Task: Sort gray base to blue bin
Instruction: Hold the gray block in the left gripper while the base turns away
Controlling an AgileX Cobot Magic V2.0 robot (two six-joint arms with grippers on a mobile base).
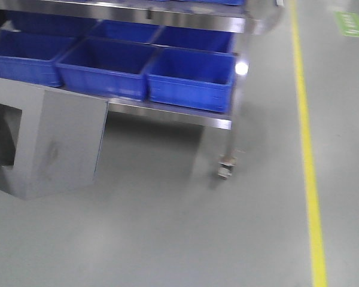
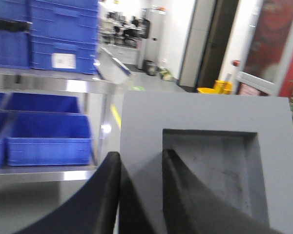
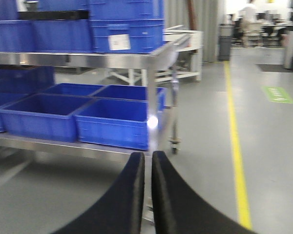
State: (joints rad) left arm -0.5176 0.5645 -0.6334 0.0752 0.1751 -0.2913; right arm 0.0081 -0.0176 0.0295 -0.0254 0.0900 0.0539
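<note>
Left tool [image 2: 141, 157]: fingers pinch one wall of gray base [image 2: 205, 112], one finger outside, one inside the recess.
Right tool [image 3: 147, 157]: fingers nearly touching, holds nothing.
Gray base: lower left of front view, before the steel shelf [image 1: 167, 113], outside blue bin [image 1: 191, 89].
Unclear: base cut off at left edge; frames blurred.
</note>
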